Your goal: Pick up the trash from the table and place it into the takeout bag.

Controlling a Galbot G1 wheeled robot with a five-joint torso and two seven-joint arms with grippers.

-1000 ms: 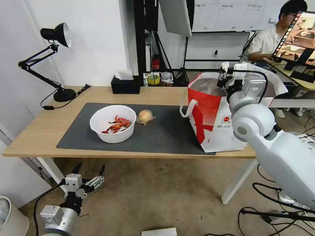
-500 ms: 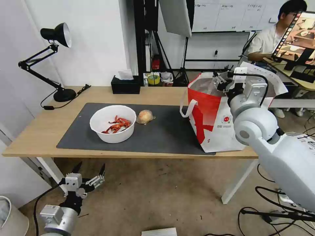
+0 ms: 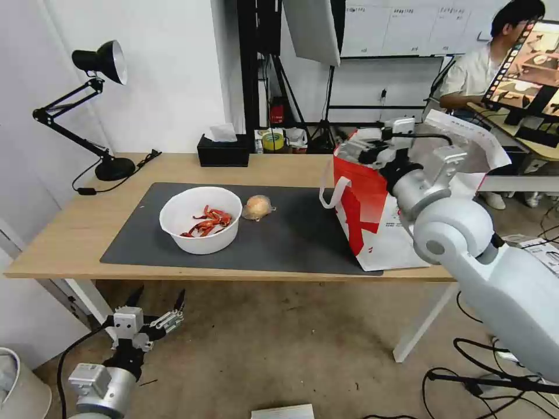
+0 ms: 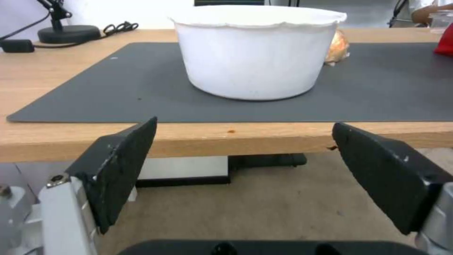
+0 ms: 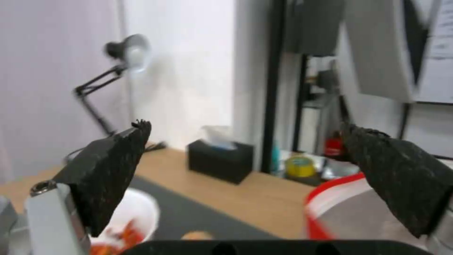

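Observation:
On the table (image 3: 70, 233) a dark mat (image 3: 291, 238) carries the trash: a white bowl (image 3: 201, 218) with red-orange shells (image 3: 208, 221) and a tan wrapped lump (image 3: 258, 207) beside it. The white-and-red takeout bag (image 3: 378, 221) stands open at the mat's right end. My right gripper (image 3: 368, 152) hovers open and empty over the bag's left rim; the right wrist view shows the gripper (image 5: 245, 125), the bag rim (image 5: 330, 187) and the bowl (image 5: 127, 219). My left gripper (image 3: 156, 302) hangs open below the table's front edge. From the left gripper (image 4: 244, 124) the bowl (image 4: 257, 53) is straight ahead and the lump (image 4: 337, 49) lies behind it.
A black tissue box (image 3: 223, 152) and a black desk lamp (image 3: 99, 64) stand along the table's back edge. A person sits at a desk behind the bag. Cables lie on the floor at the right.
My right gripper has swung left across the bag's mouth toward its left rim. The left arm has barely moved. Bowl and lump have not moved.

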